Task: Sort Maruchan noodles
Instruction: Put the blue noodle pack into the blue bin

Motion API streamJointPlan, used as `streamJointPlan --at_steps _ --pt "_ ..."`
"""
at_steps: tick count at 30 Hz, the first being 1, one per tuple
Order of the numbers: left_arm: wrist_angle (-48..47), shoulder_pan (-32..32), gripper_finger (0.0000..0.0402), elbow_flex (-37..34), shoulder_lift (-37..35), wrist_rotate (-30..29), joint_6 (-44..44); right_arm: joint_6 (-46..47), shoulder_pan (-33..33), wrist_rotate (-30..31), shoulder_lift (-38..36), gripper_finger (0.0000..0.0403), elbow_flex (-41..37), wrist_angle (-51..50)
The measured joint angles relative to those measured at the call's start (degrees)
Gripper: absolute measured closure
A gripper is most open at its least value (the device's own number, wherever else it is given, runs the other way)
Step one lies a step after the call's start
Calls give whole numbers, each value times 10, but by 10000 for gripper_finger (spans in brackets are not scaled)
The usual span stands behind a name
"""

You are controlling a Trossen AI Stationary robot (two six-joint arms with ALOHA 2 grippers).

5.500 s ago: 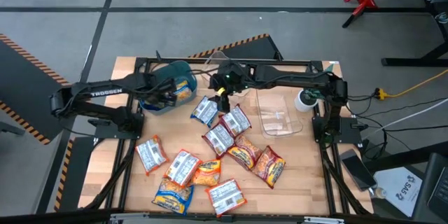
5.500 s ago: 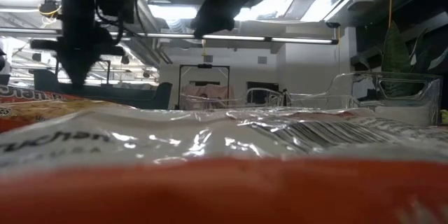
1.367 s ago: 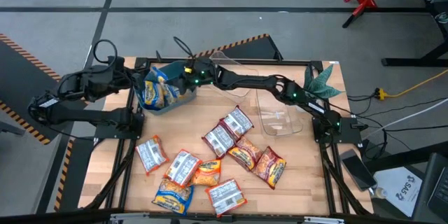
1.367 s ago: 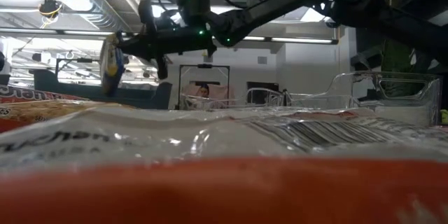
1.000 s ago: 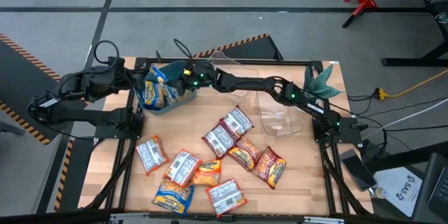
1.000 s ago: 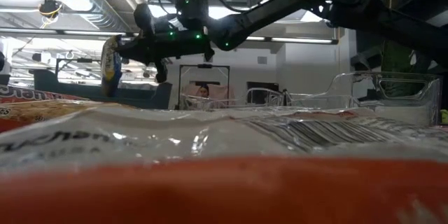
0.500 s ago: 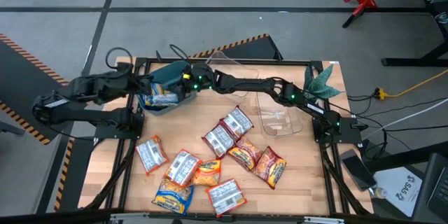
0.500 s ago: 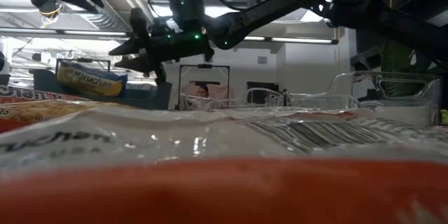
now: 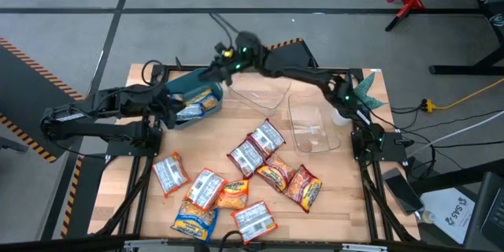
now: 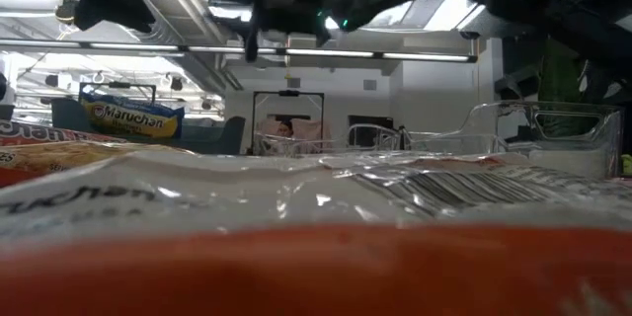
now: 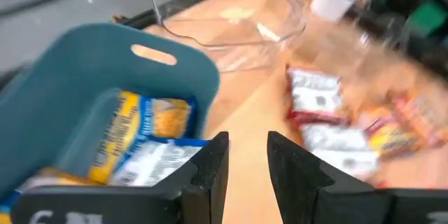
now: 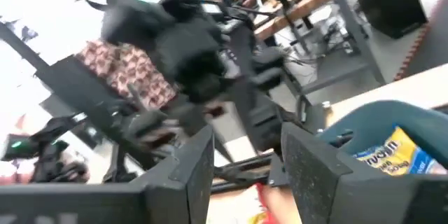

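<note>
A teal bin point(image 9: 185, 85) stands at the table's far left with blue-yellow Maruchan packets point(image 9: 197, 104) lying in it. They also show in the left wrist view point(image 11: 140, 122) and the low view point(image 10: 130, 114). Several more packets point(image 9: 252, 153), red-white, orange and blue-yellow, lie spread over the table's middle and near part. My left gripper point(image 11: 246, 150) is open at the bin's near side point(image 9: 172, 114), with only bare table showing between its fingers. My right gripper point(image 12: 248, 161) is open and empty, raised above the bin's far right point(image 9: 211, 71). My left gripper has one finger point(image 11: 210, 164) standing in front of the teal bin's wall point(image 11: 206, 105). I cannot tell whether it touches the bin. Nothing lies between the fingers.
Two clear plastic containers stand at the far middle point(image 9: 260, 87) and the right point(image 9: 315, 126). A green plant point(image 9: 362, 94) and a white cup point(image 9: 342, 114) are at the far right. In the low view one packet point(image 10: 296, 257) lies right before the camera.
My right gripper has opened and let go of a blue-yellow packet, which has dropped from hanging upright and now lies in the teal bin. That gripper then rose and drew off toward the far edge. My left gripper has risen and rolled beside the bin.
</note>
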Motion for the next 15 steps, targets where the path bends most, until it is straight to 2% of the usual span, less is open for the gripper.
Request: streamJointPlan --at_steps 3,8,15 --pt "-15 0 306 0 2 20 74 -27 -13 -6 -35 251 0 -17" --pt "-36 0 288 0 55 72 151 -65 -25 8 -89 251 0 -28" --pt "-33 0 239 0 152 80 247 -73 -27 -2 -122 251 0 -31"
